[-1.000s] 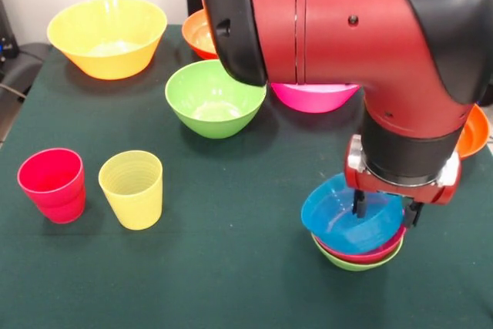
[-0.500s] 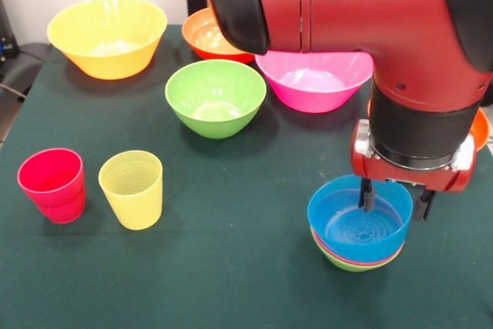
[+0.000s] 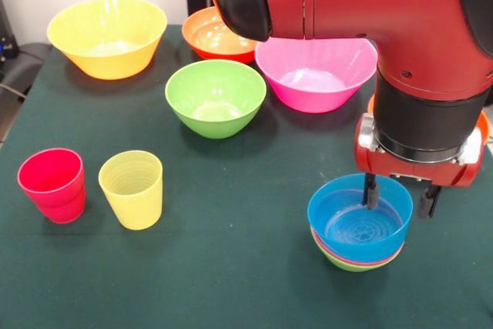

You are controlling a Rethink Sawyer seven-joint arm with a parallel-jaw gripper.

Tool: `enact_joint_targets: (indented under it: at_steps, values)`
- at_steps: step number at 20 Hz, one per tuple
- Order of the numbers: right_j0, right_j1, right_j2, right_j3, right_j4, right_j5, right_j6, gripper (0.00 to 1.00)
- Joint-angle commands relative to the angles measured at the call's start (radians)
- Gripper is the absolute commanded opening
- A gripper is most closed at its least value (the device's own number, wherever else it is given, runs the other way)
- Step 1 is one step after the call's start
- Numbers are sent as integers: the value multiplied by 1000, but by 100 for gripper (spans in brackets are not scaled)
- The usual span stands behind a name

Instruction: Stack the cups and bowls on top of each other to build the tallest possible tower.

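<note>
dark green cloth covers the table (image 3: 231, 267), with a pale wall behind it at the top left. at lower right stands the tower (image 3: 358, 235): a blue bowl (image 3: 356, 225) nested over a red rim and a light-green bowl at the bottom. the gripper (image 3: 399, 198) hangs over its right rim, fingers parted, one above the blue bowl and one beyond its rim, gripping nothing. at lower left stand the red cup (image 3: 52, 184) and yellow cup (image 3: 132, 189). across the top sit the yellow-orange bowl (image 3: 106, 36), green bowl (image 3: 216, 98), orange bowl (image 3: 212, 36) and pink bowl (image 3: 314, 75).
</note>
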Motion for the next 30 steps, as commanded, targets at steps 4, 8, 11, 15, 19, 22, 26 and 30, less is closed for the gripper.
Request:
enact_joint_targets:
  at_steps: [4,8,11,15,19,22,26,30]
  values:
    - [5,45,114,97,-50,-43,-247,100]
    - [6,51,121,122,-52,-105,-231,100]
    - [6,53,124,135,-56,-140,-226,100]
    - [8,62,128,137,-60,-169,-221,100]
    - [8,71,123,134,-67,-188,-223,100]
    - [9,62,116,162,-74,-210,-226,100]
    - [7,54,105,195,-87,-239,-227,100]
    - [5,48,97,208,-94,-232,-229,100]
